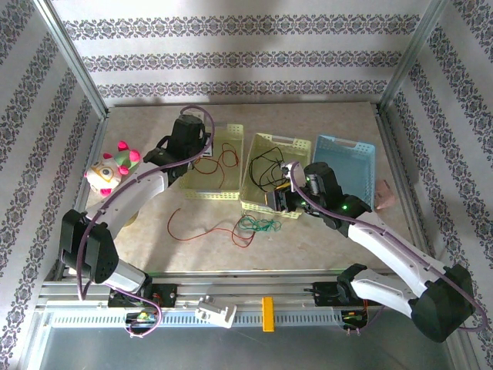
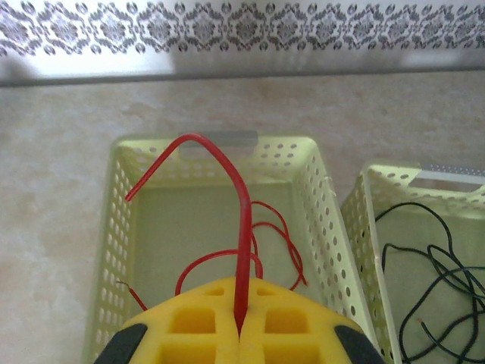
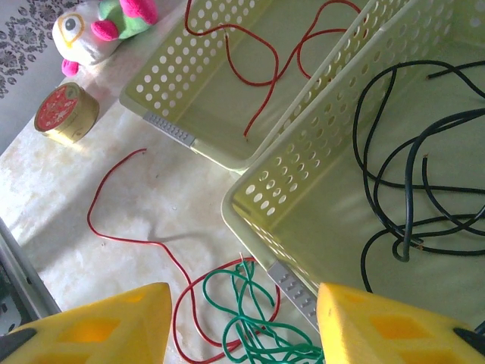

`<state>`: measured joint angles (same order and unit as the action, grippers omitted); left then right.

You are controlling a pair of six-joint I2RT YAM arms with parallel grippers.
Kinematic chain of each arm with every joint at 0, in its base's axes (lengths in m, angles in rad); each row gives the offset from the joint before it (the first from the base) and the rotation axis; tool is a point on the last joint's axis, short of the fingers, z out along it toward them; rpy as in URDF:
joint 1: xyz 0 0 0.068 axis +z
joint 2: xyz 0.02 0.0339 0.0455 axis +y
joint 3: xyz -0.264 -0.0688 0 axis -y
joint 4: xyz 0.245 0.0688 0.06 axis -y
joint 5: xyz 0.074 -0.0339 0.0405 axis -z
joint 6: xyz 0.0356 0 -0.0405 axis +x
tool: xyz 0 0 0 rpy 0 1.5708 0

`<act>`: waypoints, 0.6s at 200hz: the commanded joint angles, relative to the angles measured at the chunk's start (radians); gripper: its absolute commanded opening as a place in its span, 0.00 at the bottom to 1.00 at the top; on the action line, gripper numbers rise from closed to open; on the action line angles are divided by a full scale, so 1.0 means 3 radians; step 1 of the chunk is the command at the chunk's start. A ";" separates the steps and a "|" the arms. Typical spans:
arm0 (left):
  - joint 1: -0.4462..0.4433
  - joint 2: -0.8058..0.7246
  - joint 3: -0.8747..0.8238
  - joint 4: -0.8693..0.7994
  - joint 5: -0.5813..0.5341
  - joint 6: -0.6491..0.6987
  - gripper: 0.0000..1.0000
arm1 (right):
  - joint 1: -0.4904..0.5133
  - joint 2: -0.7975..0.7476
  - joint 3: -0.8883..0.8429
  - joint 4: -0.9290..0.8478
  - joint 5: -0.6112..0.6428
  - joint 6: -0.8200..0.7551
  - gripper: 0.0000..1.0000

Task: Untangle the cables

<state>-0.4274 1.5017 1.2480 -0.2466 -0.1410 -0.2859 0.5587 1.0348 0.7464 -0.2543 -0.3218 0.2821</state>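
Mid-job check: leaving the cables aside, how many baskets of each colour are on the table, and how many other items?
Yellow-green baskets: 2
Blue baskets: 1
Plush toys: 1
Round tins: 1
Pink object beside the blue basket, too small to identify: 1
Total: 6

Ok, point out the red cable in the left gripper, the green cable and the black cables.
red cable (image 2: 244, 227), left wrist view, its upright stretch.
green cable (image 1: 258, 225), top external view, middle of the bundle.
black cables (image 3: 410, 205), right wrist view, one upright strand.
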 commanded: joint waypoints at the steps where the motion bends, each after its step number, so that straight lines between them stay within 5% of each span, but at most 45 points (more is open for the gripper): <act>1: 0.0025 0.0033 -0.0025 0.0075 0.0211 -0.0095 0.18 | 0.0014 -0.0009 -0.0039 -0.0042 0.0028 -0.0056 0.54; 15: 0.0025 0.0004 -0.0024 -0.0010 0.0258 -0.0051 0.59 | 0.0019 -0.0002 -0.0024 -0.0043 0.0028 -0.0062 0.54; 28: 0.0018 -0.0088 -0.0065 -0.0155 0.0296 0.0003 0.76 | 0.0019 -0.0002 -0.0018 -0.0047 0.0037 -0.0071 0.54; 75: -0.0180 -0.0343 -0.0475 -0.0986 0.0597 0.0152 0.84 | 0.0004 0.0021 -0.0064 0.0010 0.0138 -0.0056 0.54; 120: -0.0782 -0.0316 -0.0903 -0.1454 0.1423 0.0361 0.84 | -0.0021 0.0074 -0.0074 0.0047 0.0222 -0.0053 0.54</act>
<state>-0.5709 1.4071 1.0306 -0.5407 0.1081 -0.2344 0.5587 1.0538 0.7425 -0.2581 -0.2897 0.2817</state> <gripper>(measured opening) 0.839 0.540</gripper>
